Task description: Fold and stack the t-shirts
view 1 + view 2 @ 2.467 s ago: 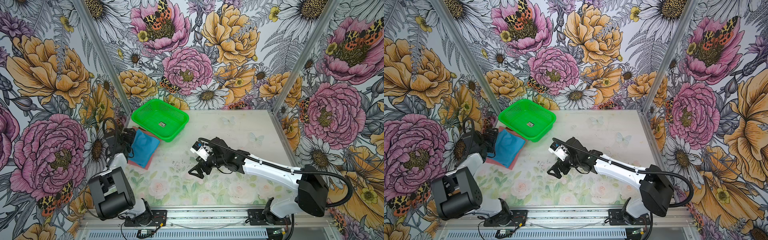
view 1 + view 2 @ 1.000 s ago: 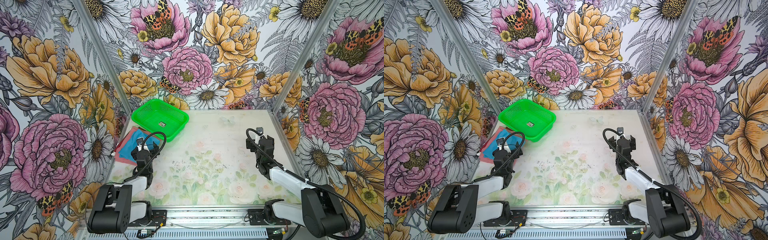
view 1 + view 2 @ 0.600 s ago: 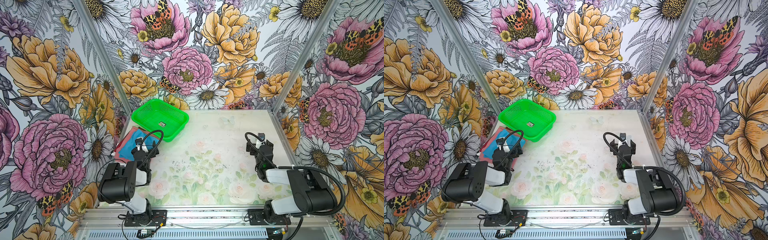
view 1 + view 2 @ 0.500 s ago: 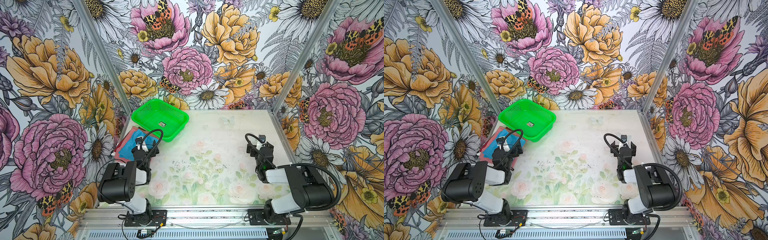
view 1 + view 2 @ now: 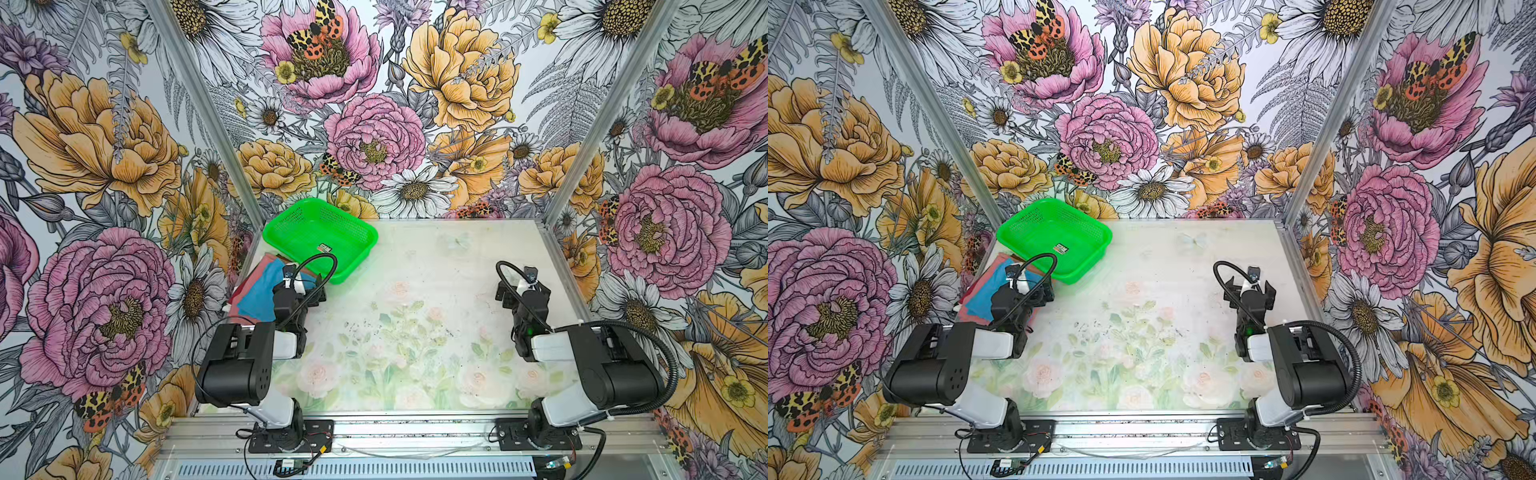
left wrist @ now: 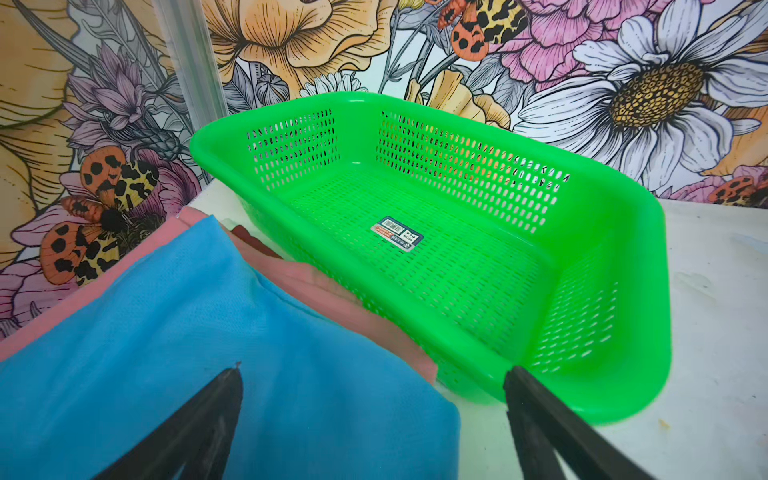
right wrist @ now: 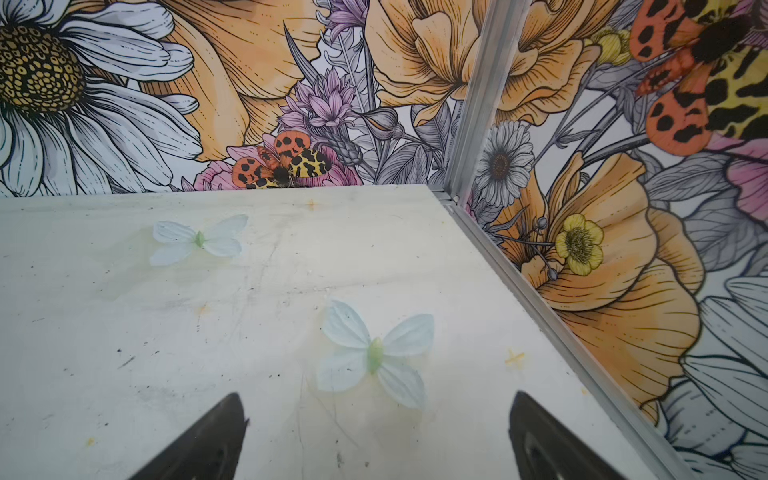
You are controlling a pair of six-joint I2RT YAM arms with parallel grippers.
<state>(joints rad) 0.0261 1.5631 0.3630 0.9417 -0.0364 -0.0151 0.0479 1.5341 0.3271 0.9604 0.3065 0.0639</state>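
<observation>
In both top views, the blue t-shirt (image 5: 259, 293) is lying folded atop the pink t-shirt (image 5: 254, 272) on the pale floral table (image 5: 415, 257), against the green basket (image 5: 291, 216), amid flower-papered walls (image 5: 104, 145). In the left wrist view, the left gripper (image 6: 372, 372) is hanging over the blue cloth, jaws wide apart, empty. In the right wrist view, the right gripper (image 7: 379, 398) is gaping above the scuffed tabletop's printed butterflies (image 7: 374, 357).

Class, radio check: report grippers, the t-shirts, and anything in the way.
Left gripper open, empty, at stack's edge; right gripper open, empty, over table. Blue t-shirt lies folded on red-pink t-shirt. Green basket beside stack; no obstruction.
</observation>
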